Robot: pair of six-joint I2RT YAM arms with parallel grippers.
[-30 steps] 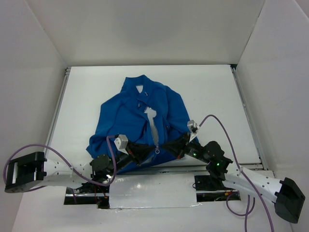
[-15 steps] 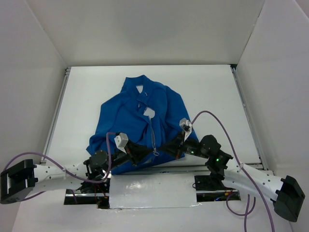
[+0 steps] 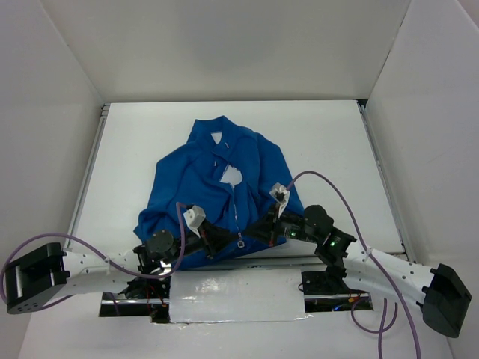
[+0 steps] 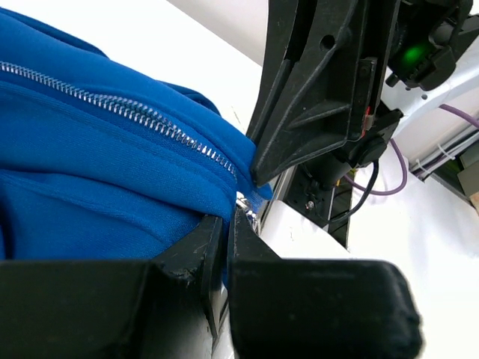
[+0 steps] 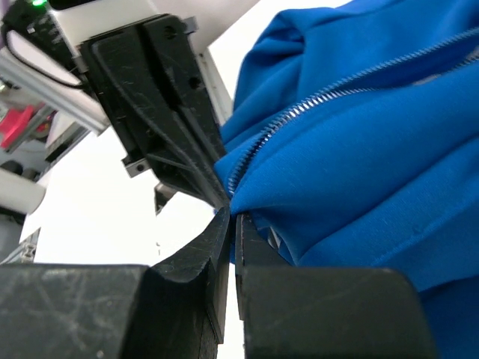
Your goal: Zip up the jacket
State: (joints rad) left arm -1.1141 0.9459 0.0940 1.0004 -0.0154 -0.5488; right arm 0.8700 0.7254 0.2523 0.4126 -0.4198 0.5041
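The royal-blue jacket (image 3: 202,187) lies collar away from me, with a patch of white lining (image 3: 232,176) showing below the collar. Its light zipper (image 3: 237,213) runs down to the near hem. My left gripper (image 3: 218,241) is shut on the hem fabric just left of the zipper's bottom end; in the left wrist view the gripper (image 4: 228,218) pinches blue cloth beside the zipper teeth (image 4: 135,116). My right gripper (image 3: 258,230) is shut on the hem just right of the zipper; in the right wrist view it (image 5: 233,217) pinches blue cloth below the teeth (image 5: 314,97). The two grippers' tips nearly touch.
White walls enclose the table on three sides. Metal rails (image 3: 90,172) run along the left and right table edges. A silver taped strip (image 3: 232,288) lies at the near edge between the arm bases. Purple cables (image 3: 337,187) loop over each arm.
Both grippers have stayed close to each other at the zipper's bottom end. The strip of white lining along the zipper has narrowed to a patch near the collar.
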